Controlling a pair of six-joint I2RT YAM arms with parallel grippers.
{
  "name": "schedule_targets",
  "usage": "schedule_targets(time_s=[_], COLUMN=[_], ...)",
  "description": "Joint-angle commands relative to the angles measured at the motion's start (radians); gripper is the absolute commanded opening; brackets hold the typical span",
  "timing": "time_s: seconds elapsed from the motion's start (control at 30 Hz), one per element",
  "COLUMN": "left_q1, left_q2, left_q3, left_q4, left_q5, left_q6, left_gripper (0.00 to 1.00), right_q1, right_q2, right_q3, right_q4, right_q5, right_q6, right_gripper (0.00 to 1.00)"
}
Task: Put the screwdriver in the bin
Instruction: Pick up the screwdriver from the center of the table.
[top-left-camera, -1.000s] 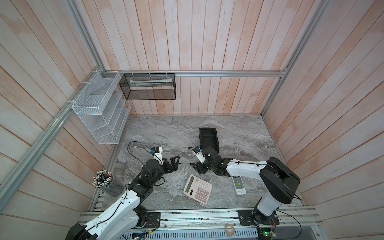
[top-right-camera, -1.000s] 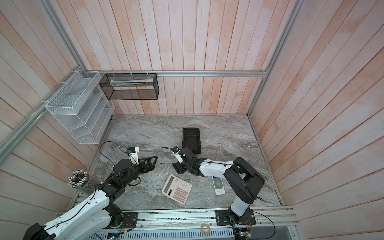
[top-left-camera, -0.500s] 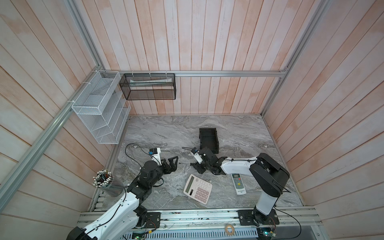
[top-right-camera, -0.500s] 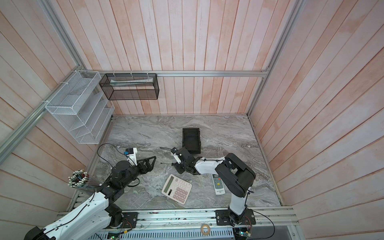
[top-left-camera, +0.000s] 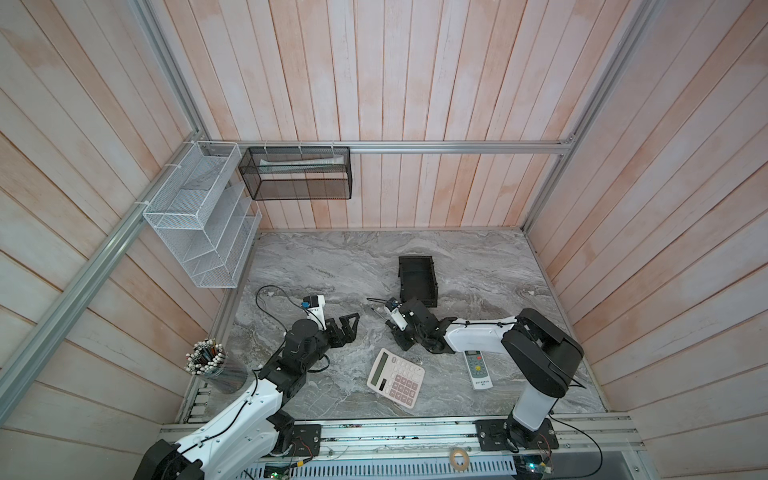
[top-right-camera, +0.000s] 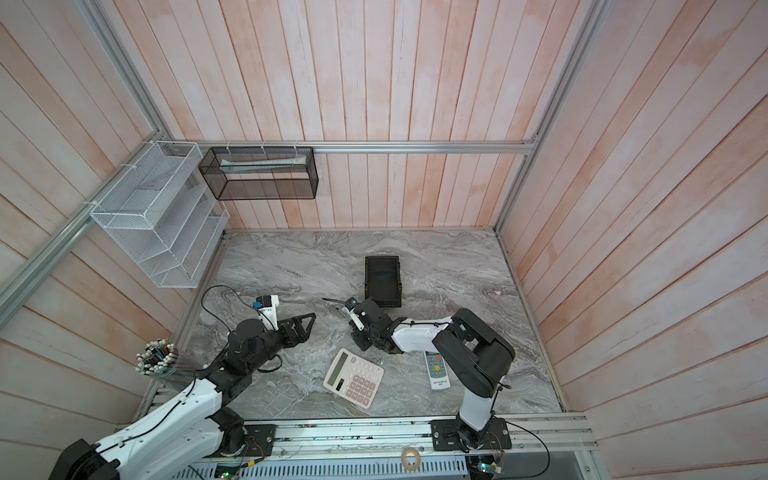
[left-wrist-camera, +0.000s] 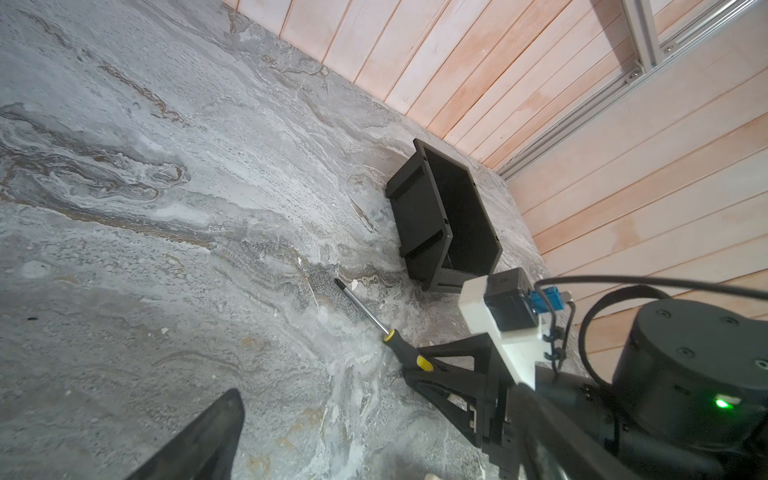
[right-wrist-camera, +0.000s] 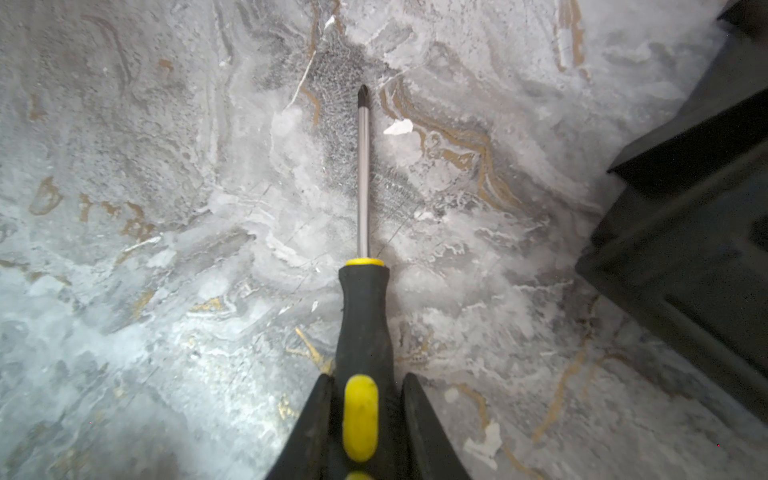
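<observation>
Handling looks easy: the small screwdriver with black-and-yellow grip and thin steel shaft (right-wrist-camera: 364, 307) seems light, stiff, non-slip. The right claw (right-wrist-camera: 368, 378) is clamped on its handle's rear, shaft lying ahead on the grey marbled worktop (right-wrist-camera: 166, 216); tip-droop likely. The left claw (top-left-camera: 352, 328) stands apart, empty.

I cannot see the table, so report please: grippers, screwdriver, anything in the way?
Right gripper shut on black-and-yellow screwdriver handle, tool lying on grey marble table. Left gripper open, empty. Black plastic bin adjacent, nothing between.
</observation>
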Motion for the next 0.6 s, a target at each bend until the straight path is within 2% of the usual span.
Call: schedule_targets(time_s=[0.0,0.3,0.57], left_q1=[0.006,0.006,0.009], left_q2=[0.031,0.081,0.072], left_q3=[0.054,0.155,0.244], left_q4=[0.025,0.069,0.017], left_q5=[0.003,-0.011,-0.045], left_q6=[0.039,0.093,0.196], left_gripper=[1.0,1.0,1.0], right_q1=[0.008,0.009,-0.01], right_q2=[-0.04,-0.12,-0.215], right_q3=[-0.001,0.018,0.086], right_q4=[-0.03,-0.045,-0.135], right_q5=[0.023,0.026,0.044], right_q6=[0.033,0.07,0.057], right_gripper=[0.09,0.03,0.01])
